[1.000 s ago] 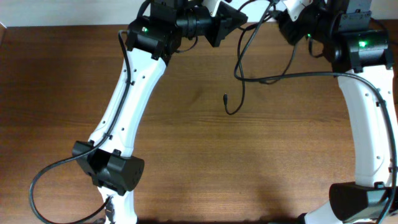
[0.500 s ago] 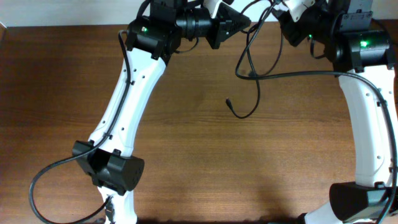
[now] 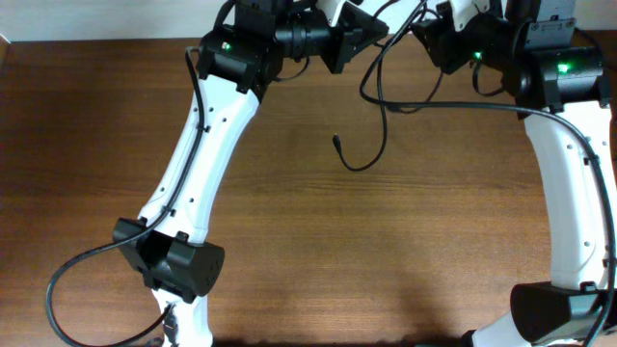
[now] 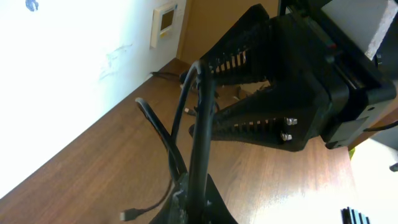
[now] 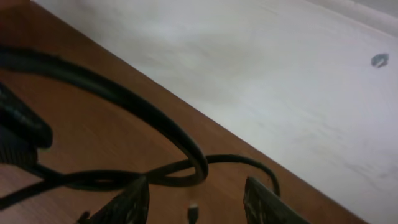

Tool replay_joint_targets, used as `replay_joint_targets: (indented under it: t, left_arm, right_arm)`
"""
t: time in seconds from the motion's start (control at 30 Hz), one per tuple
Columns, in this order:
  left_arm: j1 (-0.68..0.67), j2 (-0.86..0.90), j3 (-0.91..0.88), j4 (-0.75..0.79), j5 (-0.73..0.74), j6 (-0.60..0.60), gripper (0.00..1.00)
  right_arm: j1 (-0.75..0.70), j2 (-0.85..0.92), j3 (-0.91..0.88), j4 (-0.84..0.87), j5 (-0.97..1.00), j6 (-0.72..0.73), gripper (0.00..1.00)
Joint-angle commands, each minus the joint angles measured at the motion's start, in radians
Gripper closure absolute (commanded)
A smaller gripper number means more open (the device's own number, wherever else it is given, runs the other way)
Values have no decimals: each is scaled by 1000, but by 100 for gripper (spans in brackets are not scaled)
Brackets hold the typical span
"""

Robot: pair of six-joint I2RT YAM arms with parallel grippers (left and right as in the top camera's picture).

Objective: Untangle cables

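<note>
Finding: the left gripper is closed on the cables. In the left wrist view the strands rise straight out of its own fingertips. The right gripper is spread, with nothing pinched. One strand crosses just beyond its fingers.

Judgement: this is a re-grip. The left should hold firm while the right closes on a single strand just beside the left fingertips, then draws it away sideways so the loose end slides out. Closing on two strands would tighten the tangle.

Views: the overhead shows the slack loop trailing from both sets of fingers to its plug over the table. It shows both jaws. The left wrist view shows the right fingers facing it, spread, with strands crossing in front of their tips.
</note>
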Motion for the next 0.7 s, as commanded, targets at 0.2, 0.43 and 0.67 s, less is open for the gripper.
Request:
replay_joint_targets:
  t: [0.2,0.43,0.67]
  left_arm:
    - [-46,-6,11,1,64,2,100]
    - [-62,-6,11,-18,109,2,100]
    - [-61,-6,11,-136,-48,7,99]
  right_arm:
    - [0,-25,6,79,-12,21,80]
    - [-8,-25,6,94,41,-33,96]
    - [-108,-31,6,194,138,3,96]
